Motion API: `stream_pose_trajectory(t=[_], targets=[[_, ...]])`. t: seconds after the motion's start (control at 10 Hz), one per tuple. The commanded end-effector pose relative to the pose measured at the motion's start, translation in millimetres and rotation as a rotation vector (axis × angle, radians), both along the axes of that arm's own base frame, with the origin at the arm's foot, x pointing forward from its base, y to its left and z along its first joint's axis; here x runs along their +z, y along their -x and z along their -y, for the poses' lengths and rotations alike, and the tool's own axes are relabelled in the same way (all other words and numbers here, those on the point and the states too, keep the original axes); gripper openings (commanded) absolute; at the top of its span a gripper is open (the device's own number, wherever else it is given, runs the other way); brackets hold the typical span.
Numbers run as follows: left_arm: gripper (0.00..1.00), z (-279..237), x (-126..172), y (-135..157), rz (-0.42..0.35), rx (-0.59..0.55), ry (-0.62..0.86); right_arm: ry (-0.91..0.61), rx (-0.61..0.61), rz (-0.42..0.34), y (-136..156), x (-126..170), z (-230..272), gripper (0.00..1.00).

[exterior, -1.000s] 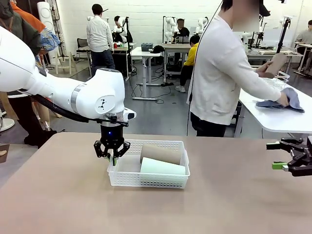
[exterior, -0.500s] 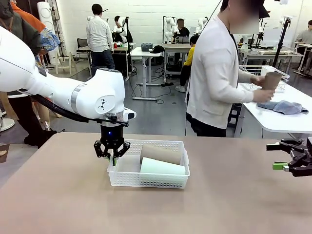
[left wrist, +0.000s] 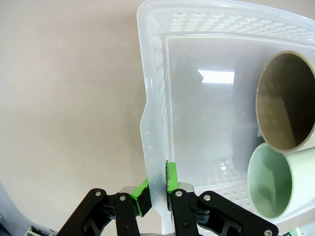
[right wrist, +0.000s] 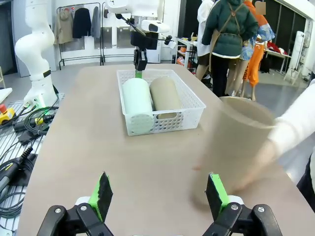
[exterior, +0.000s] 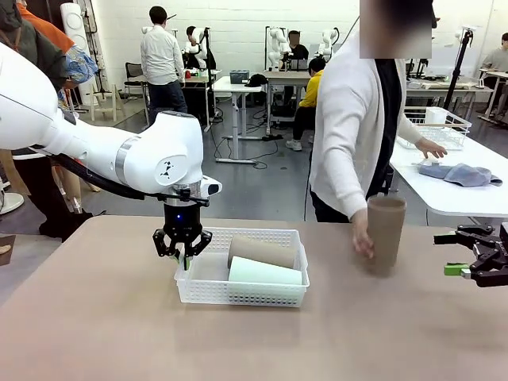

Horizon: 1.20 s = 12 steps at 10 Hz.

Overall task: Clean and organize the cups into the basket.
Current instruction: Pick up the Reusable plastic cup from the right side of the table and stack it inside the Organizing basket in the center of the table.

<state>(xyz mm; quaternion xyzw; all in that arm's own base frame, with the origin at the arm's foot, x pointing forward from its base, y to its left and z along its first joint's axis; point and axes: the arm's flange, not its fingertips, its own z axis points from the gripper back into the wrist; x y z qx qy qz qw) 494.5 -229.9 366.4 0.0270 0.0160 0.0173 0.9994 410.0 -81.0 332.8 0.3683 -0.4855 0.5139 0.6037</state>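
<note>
Your brown matte worktop point(exterior: 95, 317) runs across the foreground. At far right you've got a white side worktop point(exterior: 444, 200). A crumpled blue-grey cloth point(exterior: 460, 174) lies on it, and a white wire basket point(exterior: 438, 127) stands behind the cloth. In the right wrist view, black cables point(right wrist: 22, 123) lie tangled off the worktop's edge, near a yellow box with a red button point(right wrist: 4, 114).
</note>
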Motion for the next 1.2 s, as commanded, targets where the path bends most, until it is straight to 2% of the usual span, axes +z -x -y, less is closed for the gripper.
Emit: stream_pose_trajectory(t=[0.0, 0.8, 1.1], targets=[[0.00, -0.6, 0.6, -0.2, 0.009, -0.010, 0.000, 0.001, -0.006, 0.003, 3.6, 0.2, -1.7, 1.00], [0.00, -0.6, 0.6, -0.2, 0.009, -0.010, 0.000, 0.000, 0.000, 0.000, 0.0, 0.0, 0.0, 1.00], [0.00, -0.6, 0.6, -0.2, 0.009, -0.010, 0.000, 0.028, 0.093, 0.030, 5.5, -31.0, -19.5, 1.00]])
